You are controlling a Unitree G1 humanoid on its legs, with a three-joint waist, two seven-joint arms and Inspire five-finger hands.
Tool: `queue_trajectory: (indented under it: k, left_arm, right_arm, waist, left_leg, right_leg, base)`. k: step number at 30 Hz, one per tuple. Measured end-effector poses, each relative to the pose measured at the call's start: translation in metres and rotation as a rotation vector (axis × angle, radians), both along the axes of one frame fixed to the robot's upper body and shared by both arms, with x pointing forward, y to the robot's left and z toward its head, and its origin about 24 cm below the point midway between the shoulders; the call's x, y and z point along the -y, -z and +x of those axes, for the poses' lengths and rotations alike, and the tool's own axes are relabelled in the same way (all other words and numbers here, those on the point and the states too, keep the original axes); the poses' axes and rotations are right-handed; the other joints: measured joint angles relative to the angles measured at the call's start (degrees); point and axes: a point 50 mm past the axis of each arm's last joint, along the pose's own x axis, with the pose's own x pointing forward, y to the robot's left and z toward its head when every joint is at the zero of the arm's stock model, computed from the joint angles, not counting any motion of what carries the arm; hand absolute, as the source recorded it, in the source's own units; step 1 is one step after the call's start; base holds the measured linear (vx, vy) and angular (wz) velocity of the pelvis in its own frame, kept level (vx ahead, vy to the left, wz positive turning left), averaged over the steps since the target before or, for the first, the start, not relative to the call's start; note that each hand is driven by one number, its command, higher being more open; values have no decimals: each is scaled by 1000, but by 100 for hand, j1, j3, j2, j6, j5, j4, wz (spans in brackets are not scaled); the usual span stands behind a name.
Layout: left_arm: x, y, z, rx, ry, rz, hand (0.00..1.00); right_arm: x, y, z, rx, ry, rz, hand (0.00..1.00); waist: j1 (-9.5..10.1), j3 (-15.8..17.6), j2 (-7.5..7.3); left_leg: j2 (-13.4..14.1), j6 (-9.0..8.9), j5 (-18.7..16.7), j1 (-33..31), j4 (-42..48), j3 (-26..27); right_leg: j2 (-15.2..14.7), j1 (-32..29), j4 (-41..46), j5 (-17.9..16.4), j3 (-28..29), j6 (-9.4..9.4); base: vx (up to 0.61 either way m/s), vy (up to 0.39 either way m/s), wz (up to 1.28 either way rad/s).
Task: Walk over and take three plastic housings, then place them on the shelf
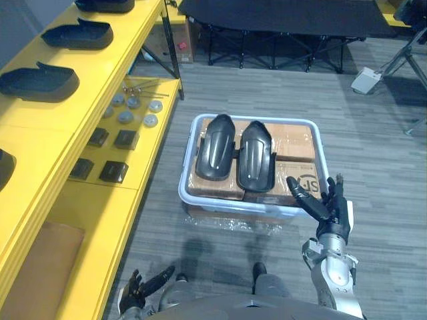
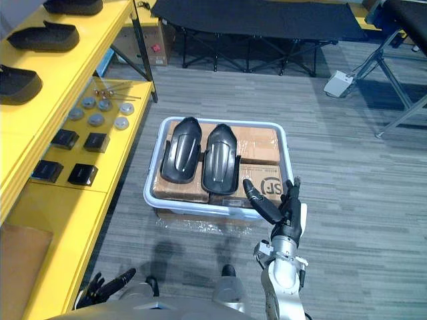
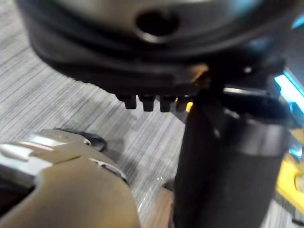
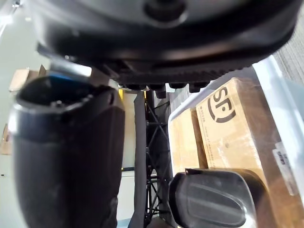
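Two black plastic housings lie side by side on cardboard boxes in a white bin (image 1: 190, 193) on the floor: the left housing (image 1: 215, 147) and the right housing (image 1: 257, 155). My right hand (image 1: 319, 202) is raised at the bin's front right corner, open, fingers straight, thumb pointing toward the right housing (image 4: 213, 198), holding nothing. My left hand (image 1: 141, 287) hangs low at the lower left, fingers relaxed and empty. More black housings (image 1: 37, 82) rest on the yellow shelf (image 1: 40, 140) at the left.
The shelf's lower level holds small black blocks (image 1: 113, 171) and round metal discs (image 1: 133, 110). A black folding cot (image 1: 280, 27) stands at the back. A white box (image 1: 366, 80) and tripod legs lie at the far right. Grey floor surrounds the bin.
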Motion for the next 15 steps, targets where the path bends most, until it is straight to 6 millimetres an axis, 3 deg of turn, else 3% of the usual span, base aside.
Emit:
queue_trajectory:
  k: [5, 8, 12, 15]
  left_arm:
    - [-7, -10, 20, 76, 44, 32, 100]
    - [-8, -16, 38, 134, 63, 41, 100]
    - [-5, -24, 55, 193, 98, 28, 100]
    - [-3, -26, 60, 210, 100, 18, 100]
  right_arm:
    - [8, -2, 25, 8, 16, -6, 100]
    - [31, -8, 51, -3, 70, -43, 100]
    - [69, -41, 104, -23, 153, -98, 100]
    - [84, -69, 130, -13, 177, -116, 100]
  waist:
    - [-11, 267, -88]
    - [43, 576, -57]
    - [290, 938, 18]
    - [367, 1104, 68]
  left_leg:
    - [-58, -54, -127, -385, 331, -113]
    - [-65, -11, -183, -787, 609, -421]
    - [-92, 21, -92, -1127, 797, -755]
    - [-103, 47, -53, -1183, 834, -864]
  right_leg:
    - [-60, -91, -394, 319, -150, -37]
    - [-34, -148, -531, 440, -323, -130]
    - [11, -259, -593, 627, -512, -77]
    - [15, -241, -576, 643, -615, -69]
  base:
    - [-143, 21, -5]
    - [-107, 2, 22]
    - [-81, -10, 21]
    - [-4, -7, 18]
